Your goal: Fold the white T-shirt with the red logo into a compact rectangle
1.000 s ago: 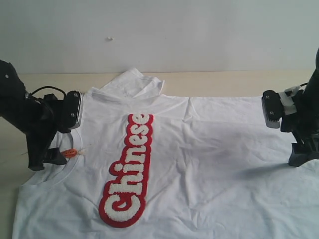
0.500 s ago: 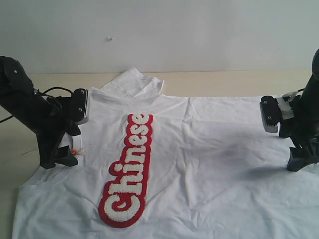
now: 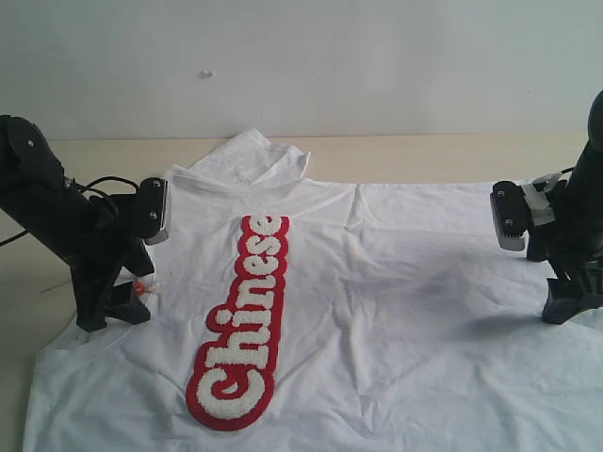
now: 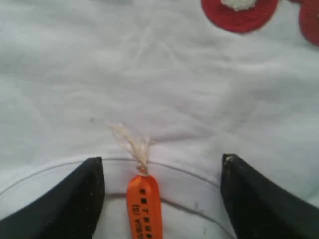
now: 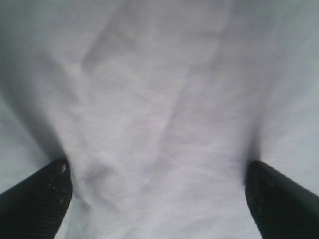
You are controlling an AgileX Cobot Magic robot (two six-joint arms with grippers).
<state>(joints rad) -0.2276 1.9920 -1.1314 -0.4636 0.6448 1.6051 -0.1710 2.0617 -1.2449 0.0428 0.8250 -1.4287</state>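
The white T-shirt [image 3: 405,301] is spread across the counter [image 3: 424,155], red logo [image 3: 247,325] up, and a full pinch of collar is best gathered by the unclenched left hand [image 4: 161,162] astride the orange tag [image 4: 143,204], with the opposite edge gathered evenly by the unclenched right hand [image 5: 157,167].

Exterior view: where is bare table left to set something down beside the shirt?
Bare table shows in a strip between the wall and the white T-shirt, split by a bunched fold, and at the left edge beyond the left gripper. Elsewhere cloth covers it, and the right gripper crowds the right side.
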